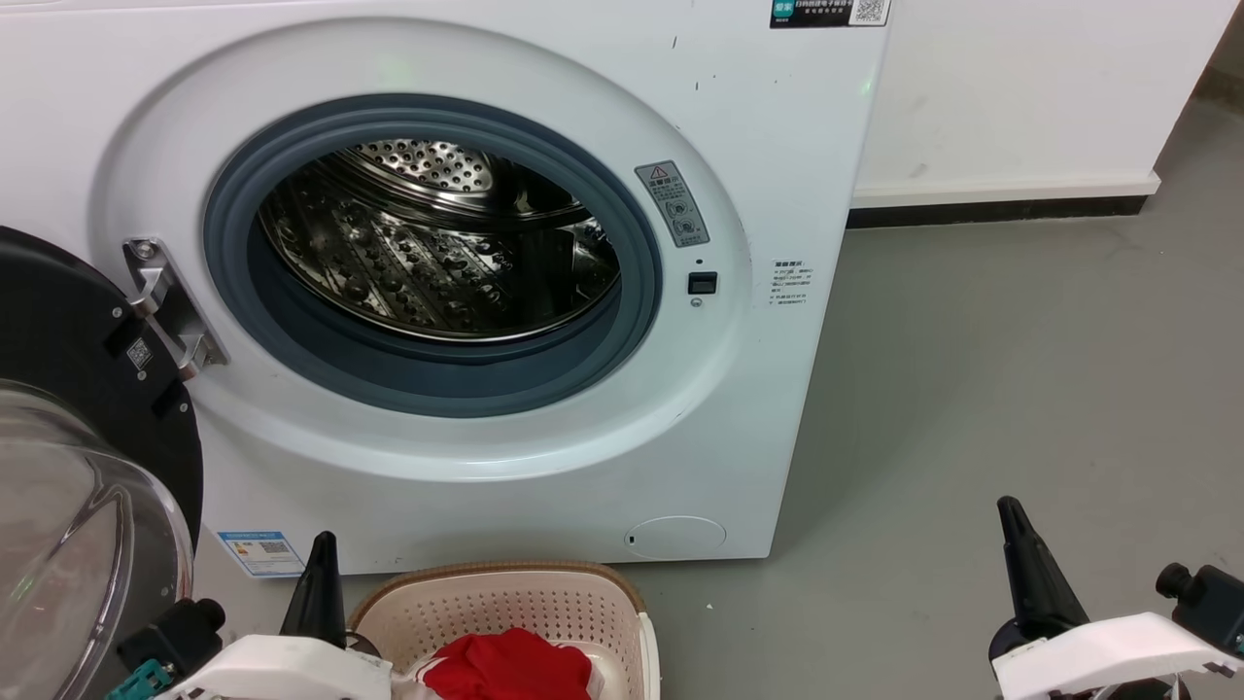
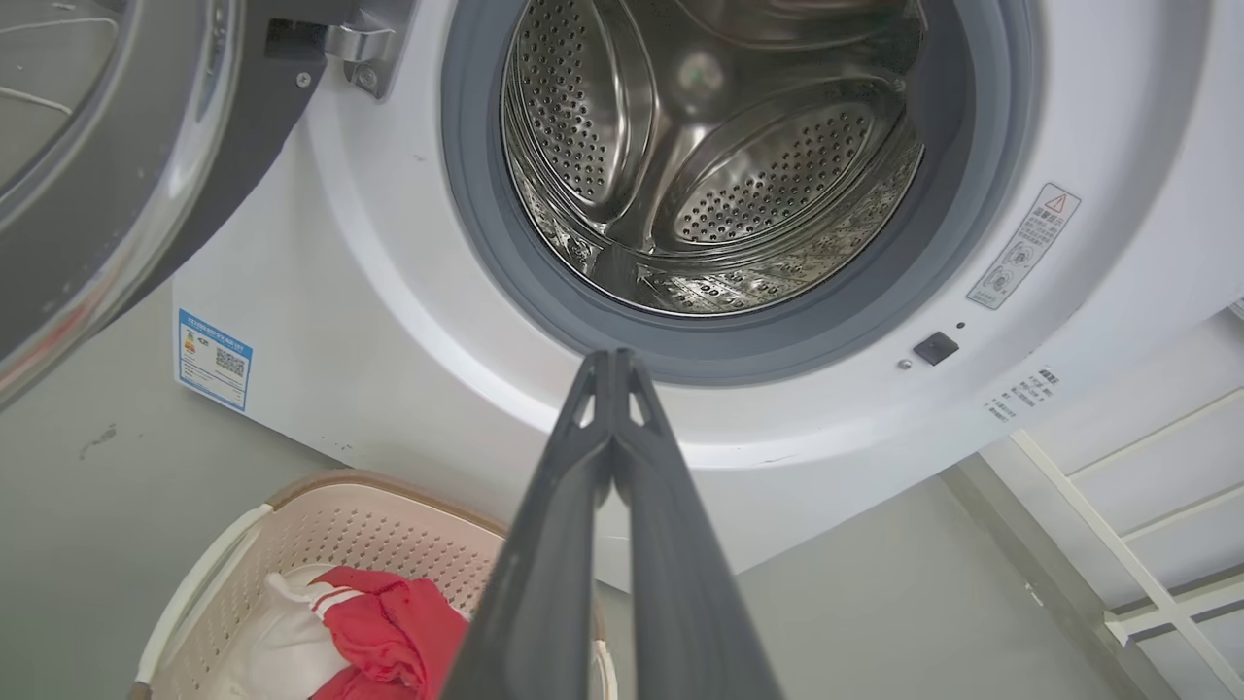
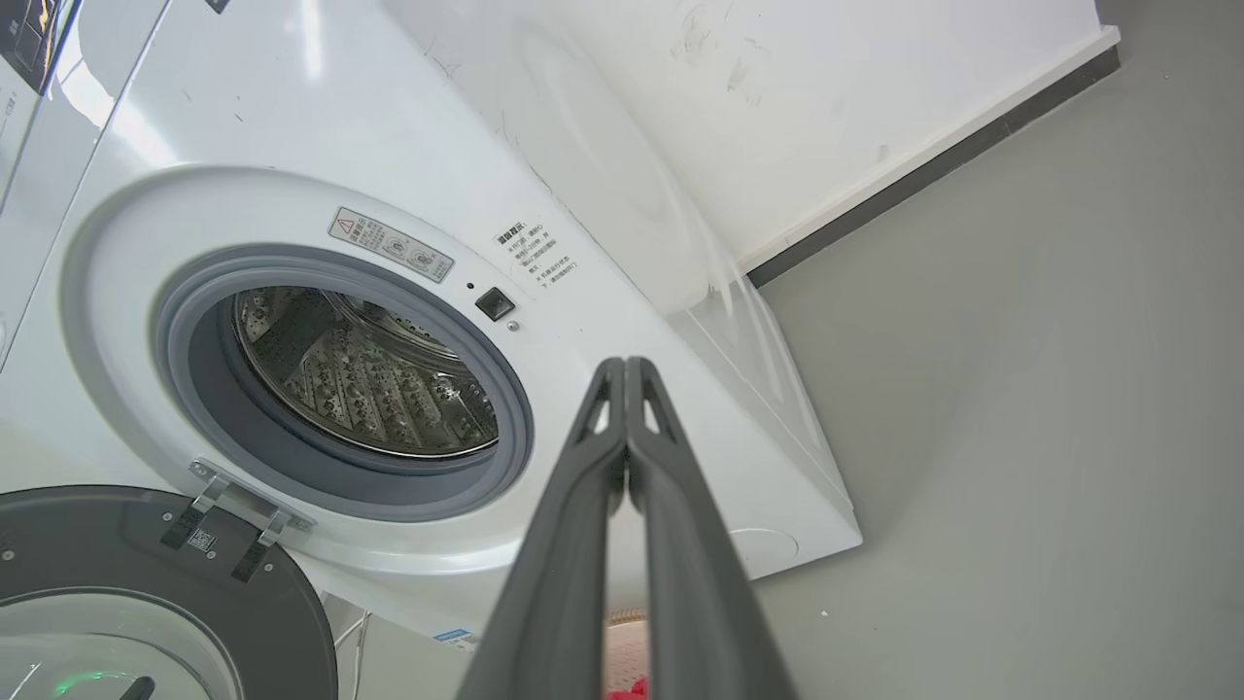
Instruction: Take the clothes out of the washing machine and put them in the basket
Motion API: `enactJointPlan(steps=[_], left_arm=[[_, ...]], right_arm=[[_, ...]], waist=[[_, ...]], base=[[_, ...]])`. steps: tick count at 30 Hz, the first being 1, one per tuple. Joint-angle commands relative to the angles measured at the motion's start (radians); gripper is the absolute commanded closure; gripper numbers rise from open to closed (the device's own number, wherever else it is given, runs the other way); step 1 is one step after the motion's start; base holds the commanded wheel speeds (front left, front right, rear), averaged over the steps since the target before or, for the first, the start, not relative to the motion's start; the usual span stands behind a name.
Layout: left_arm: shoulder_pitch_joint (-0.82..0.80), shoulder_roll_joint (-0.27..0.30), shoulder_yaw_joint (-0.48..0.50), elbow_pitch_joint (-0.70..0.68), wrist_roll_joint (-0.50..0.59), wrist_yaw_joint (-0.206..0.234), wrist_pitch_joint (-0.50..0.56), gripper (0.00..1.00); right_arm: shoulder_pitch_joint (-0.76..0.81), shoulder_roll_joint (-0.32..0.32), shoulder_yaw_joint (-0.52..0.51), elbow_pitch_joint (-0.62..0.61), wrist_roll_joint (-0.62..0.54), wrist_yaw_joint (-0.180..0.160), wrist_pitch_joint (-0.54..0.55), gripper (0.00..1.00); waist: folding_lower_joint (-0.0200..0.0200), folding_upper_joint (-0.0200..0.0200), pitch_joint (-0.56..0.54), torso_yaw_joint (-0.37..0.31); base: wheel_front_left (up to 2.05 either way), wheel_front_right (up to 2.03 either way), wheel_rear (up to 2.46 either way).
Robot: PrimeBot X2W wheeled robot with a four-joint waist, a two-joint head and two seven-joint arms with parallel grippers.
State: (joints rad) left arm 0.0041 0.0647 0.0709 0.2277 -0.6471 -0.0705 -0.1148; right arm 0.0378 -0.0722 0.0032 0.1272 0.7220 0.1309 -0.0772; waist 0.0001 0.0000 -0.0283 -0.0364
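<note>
Evidently unloaded: washing machine (image 1: 777,146) drum bare, clothes (image 1: 510,666) in basket (image 1: 505,605).
Fabric judged soft, light, limp; pinch a raised fold. Left gripper (image 2: 614,356), right gripper (image 3: 623,362): fingers together, empty.

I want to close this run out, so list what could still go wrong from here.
1. The open door hangs close beside the shut left gripper; the arm could knock it.
2. The seal hides part of the drum from the head view; a small garment might be missed there, though the left wrist view shows none.
3. The basket holding the clothes stands close before the machine; swinging the door shut might catch it.
</note>
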Motion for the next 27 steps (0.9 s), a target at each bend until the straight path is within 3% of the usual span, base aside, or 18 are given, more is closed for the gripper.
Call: enactJointPlan(steps=[1, 27], left_arm=[[-0.031, 0.004, 0.005, -0.012, -0.035, -0.008, 0.008, 1.00], [-0.066, -0.003, 0.021, -0.001, -0.384, -0.028, 0.092, 1.00]], right_arm=[[-0.031, -0.008, -0.004, -0.008, 0.037, 0.000, 0.004, 1.00], [-0.075, -0.013, -0.025, 0.038, 0.375, 0.000, 0.058, 1.00]], waist=[[-0.0001, 0.0000, 0.000, 0.001], [-0.0001, 0.0000, 0.009, 0.011]], base=[[0.00, 0.00, 0.00], [0.00, 0.00, 0.00]])
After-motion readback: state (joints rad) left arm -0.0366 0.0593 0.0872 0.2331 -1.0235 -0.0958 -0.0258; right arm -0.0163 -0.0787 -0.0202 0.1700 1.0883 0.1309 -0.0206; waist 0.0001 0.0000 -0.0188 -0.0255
